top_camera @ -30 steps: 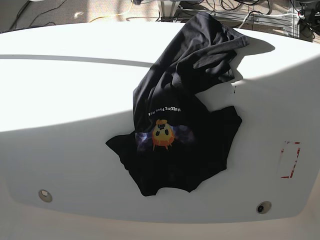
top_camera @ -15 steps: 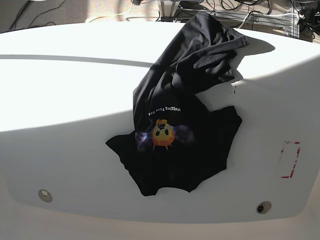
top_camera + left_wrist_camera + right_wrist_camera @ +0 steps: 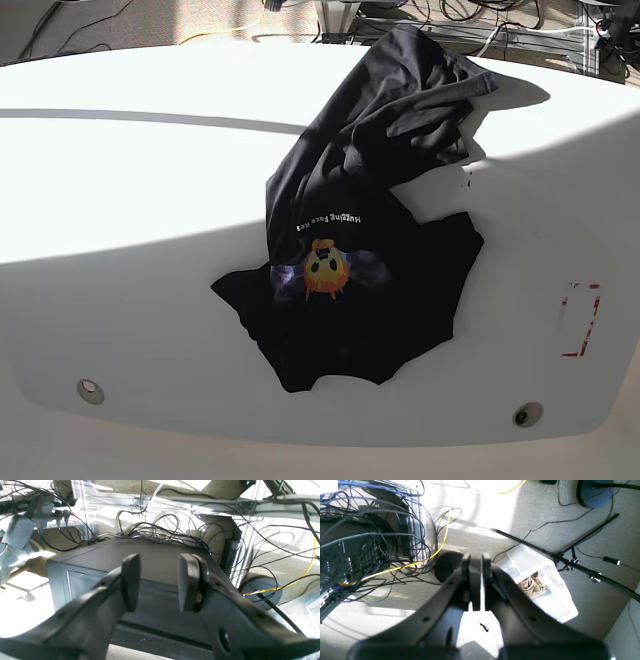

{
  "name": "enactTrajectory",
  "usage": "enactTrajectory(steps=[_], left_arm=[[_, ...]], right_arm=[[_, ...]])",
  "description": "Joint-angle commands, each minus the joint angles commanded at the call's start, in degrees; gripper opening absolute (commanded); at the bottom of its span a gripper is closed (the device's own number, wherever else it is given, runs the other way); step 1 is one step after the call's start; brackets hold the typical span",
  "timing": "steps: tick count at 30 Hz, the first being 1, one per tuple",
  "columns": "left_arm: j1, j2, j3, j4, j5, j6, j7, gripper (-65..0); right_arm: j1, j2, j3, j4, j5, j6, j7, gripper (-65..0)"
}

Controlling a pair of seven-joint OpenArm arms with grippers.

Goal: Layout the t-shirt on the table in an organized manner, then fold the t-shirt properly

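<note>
The black t-shirt (image 3: 365, 215) lies crumpled on the white table (image 3: 140, 200), print side up, with the orange emoji face (image 3: 323, 270) and white lettering showing. Its lower part is bunched toward the far edge at the right. Neither arm appears in the base view. In the left wrist view my left gripper (image 3: 156, 582) is open with nothing between its fingers, pointing at a dark box off the table. In the right wrist view my right gripper (image 3: 476, 582) is shut on nothing, above the carpeted floor.
Two round metal discs (image 3: 90, 389) (image 3: 524, 415) sit near the table's front edge, and a red dashed rectangle (image 3: 580, 320) marks its right side. Cables, a dark box (image 3: 155, 562) and a white plastic bin (image 3: 540, 582) lie on the floor beyond the table.
</note>
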Motion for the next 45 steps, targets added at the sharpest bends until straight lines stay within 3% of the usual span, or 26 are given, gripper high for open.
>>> enactTrajectory(steps=[7,12,16,25,30,38,45], left_arm=[[4.6,0.2,-2.4,7.5,0.0,0.0,0.0,-42.2],[7.3,2.5,-5.6,12.8,0.0,-1.1,0.0,-42.2],[8.6,4.7,-9.0,17.1,-0.1,-6.2,0.0,-42.2],[8.8,12.7,-20.0,28.0,-0.1,-18.5,0.4,-42.2],[8.5,15.2,-23.1,32.5,-0.1,-22.9,0.4,-42.2],[6.9,15.7,-23.3,38.9,-0.4,-23.1,0.4,-42.2],[4.5,15.6,-23.4,41.1,-6.0,-23.1,0.4,-42.2]], right_arm=[[-6.8,-2.1,0.0,9.9,1.0,0.0,0.0,-64.7],[-11.0,-2.2,0.0,16.4,4.8,0.0,0.0,-64.7],[-14.2,-2.1,0.0,21.3,8.3,0.0,0.0,-64.7],[-21.3,-2.1,0.1,35.3,13.9,0.0,0.0,-64.7],[-22.5,-2.1,0.1,40.6,14.9,0.0,0.0,-64.7],[-20.0,-2.0,0.1,42.8,14.9,0.0,0.1,-64.7],[-14.4,-1.9,0.0,43.1,14.8,0.09,0.2,-64.7]])
